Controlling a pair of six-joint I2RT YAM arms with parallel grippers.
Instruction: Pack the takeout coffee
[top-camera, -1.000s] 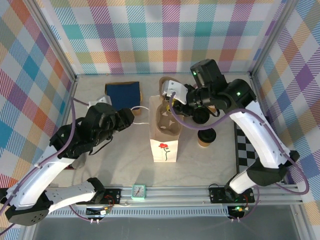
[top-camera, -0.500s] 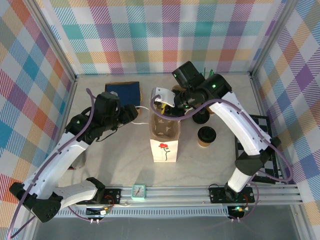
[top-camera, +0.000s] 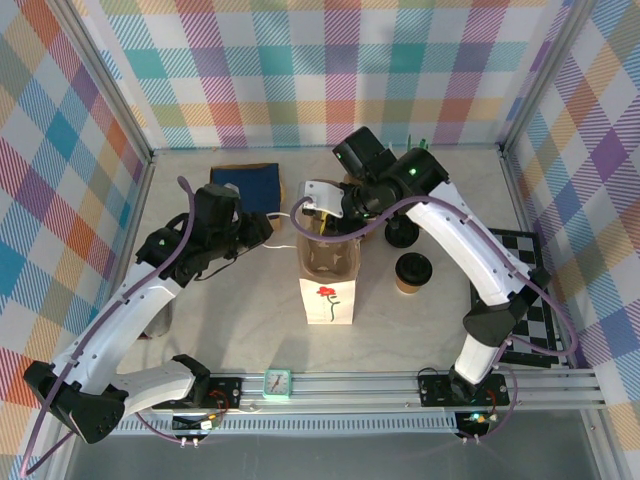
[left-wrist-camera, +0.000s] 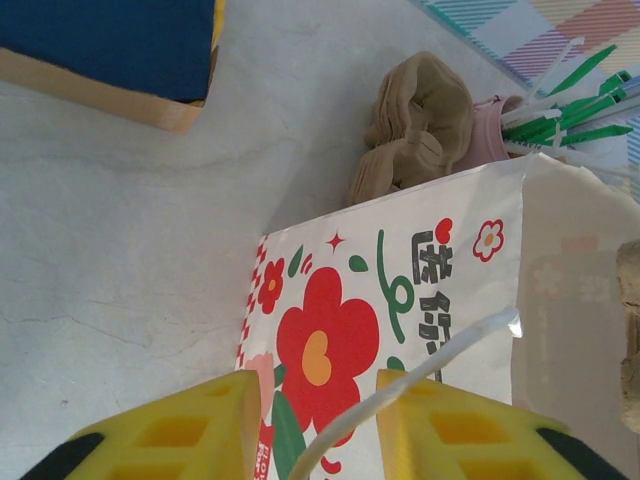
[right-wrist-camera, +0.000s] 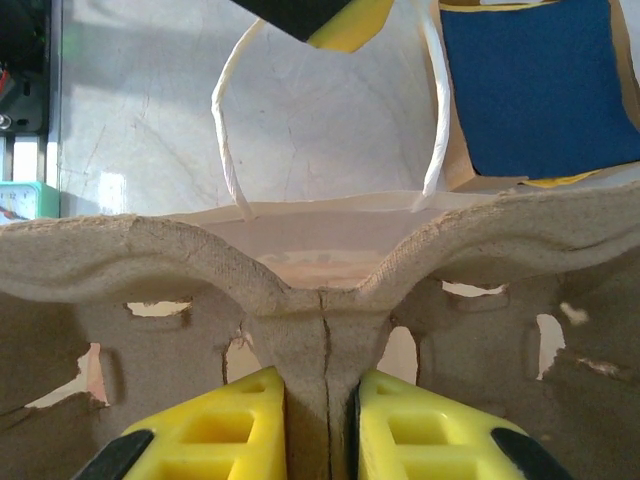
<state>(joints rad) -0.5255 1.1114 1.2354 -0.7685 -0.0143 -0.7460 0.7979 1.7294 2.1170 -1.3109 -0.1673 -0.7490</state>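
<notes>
Overhead view from behind; both wrist views close on the shared paper bag (top-camera: 328, 300)

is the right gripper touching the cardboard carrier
Touching: right wrist view shows the right gripper clamping the cardboard carrier by its ridge, jaws flush both sides.

The takeout coffee (top-camera: 412, 271), a kraft-brown cup under a black lid, stands seemingly upright right of the bag (top-camera: 328, 300).
</notes>
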